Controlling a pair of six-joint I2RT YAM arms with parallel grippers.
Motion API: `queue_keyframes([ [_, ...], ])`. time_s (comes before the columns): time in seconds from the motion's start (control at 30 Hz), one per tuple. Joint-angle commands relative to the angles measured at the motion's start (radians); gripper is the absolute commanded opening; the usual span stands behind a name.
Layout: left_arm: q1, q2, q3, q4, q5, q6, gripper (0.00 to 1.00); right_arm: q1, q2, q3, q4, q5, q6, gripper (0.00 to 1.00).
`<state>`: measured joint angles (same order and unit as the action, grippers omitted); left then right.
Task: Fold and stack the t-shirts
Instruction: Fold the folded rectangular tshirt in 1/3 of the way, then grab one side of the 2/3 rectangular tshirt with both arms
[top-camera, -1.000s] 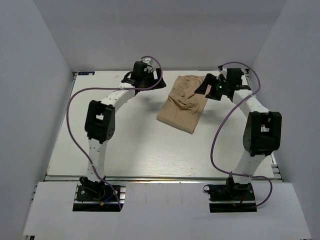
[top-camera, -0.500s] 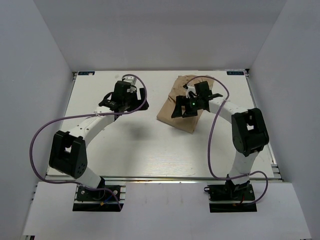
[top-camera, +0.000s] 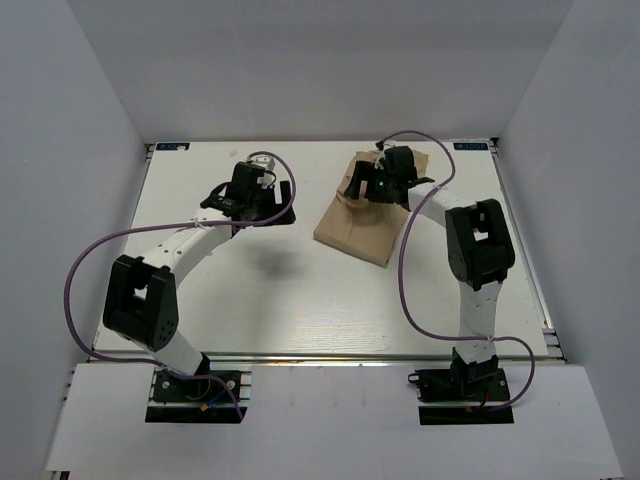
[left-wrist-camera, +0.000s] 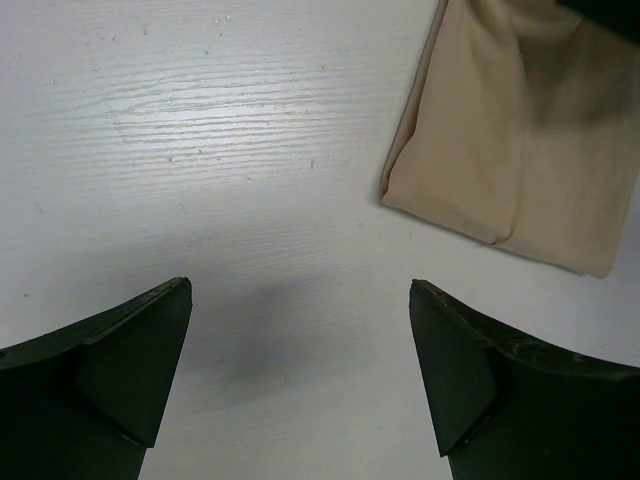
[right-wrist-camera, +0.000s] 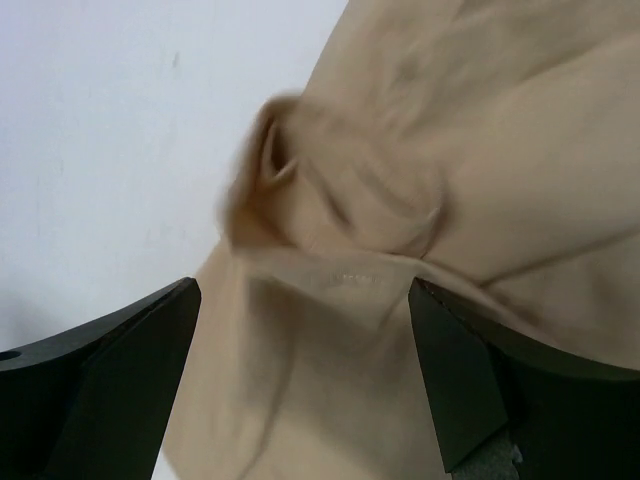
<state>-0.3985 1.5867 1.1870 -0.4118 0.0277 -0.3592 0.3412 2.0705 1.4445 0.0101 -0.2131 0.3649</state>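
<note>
We see one plain tan t-shirt (top-camera: 358, 226), folded into a rough rectangle. It lies flat and a little turned on the far right part of the table (top-camera: 250, 290), and its far end is bunched and wrinkled.

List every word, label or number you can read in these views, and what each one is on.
No text is legible in any view.
Left corner strip on the far edge of the table: too small to read.
Right corner strip on the same edge: too small to read.
T-shirt: plain tan, with no print or tag text showing.
</note>
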Motion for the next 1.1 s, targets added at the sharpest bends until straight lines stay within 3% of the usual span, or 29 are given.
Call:
queue_keyframes([
  [0.0, 0.001, -0.011, 0.04, -0.016, -0.006, 0.009, 1.0, -0.068, 0.054, 0.085, 0.056, 0.064, 0.095, 0.9],
  [0.13, 0.001, -0.002, 0.04, -0.016, 0.005, 0.009, 1.0, -0.106, 0.076, 0.061, 0.1, -0.064, 0.184, 0.9],
  [0.23, 0.001, 0.016, 0.04, -0.007, 0.032, 0.009, 1.0, -0.119, 0.062, 0.053, 0.102, -0.078, 0.18, 0.9],
  [0.33, 0.001, 0.038, 0.04, 0.031, 0.087, 0.009, 1.0, -0.12, 0.019, 0.054, 0.064, -0.075, 0.082, 0.9],
  [0.43, -0.023, 0.085, 0.077, 0.041, 0.112, 0.054, 1.0, -0.11, -0.14, 0.005, 0.033, -0.019, -0.022, 0.9],
  [0.57, -0.023, 0.168, 0.121, 0.05, 0.202, 0.086, 1.0, -0.117, -0.338, -0.232, 0.042, -0.008, -0.06, 0.9],
  [0.67, -0.023, 0.214, 0.16, 0.063, 0.256, 0.097, 1.0, -0.113, -0.433, -0.341, -0.057, 0.004, -0.103, 0.9],
  [0.87, -0.042, 0.347, 0.227, 0.077, 0.319, 0.126, 1.0, -0.119, -0.504, -0.476, -0.214, -0.109, -0.018, 0.9],
  [0.93, -0.053, 0.372, 0.25, 0.077, 0.33, 0.126, 1.0, -0.119, -0.52, -0.539, -0.214, -0.21, 0.018, 0.9],
  [1.03, -0.072, 0.395, 0.25, 0.096, 0.33, 0.126, 0.94, -0.119, -0.52, -0.591, -0.2, -0.249, 0.057, 0.9],
  [1.07, -0.072, 0.404, 0.238, 0.105, 0.33, 0.126, 0.87, -0.119, -0.521, -0.614, -0.191, -0.252, 0.066, 0.9],
])
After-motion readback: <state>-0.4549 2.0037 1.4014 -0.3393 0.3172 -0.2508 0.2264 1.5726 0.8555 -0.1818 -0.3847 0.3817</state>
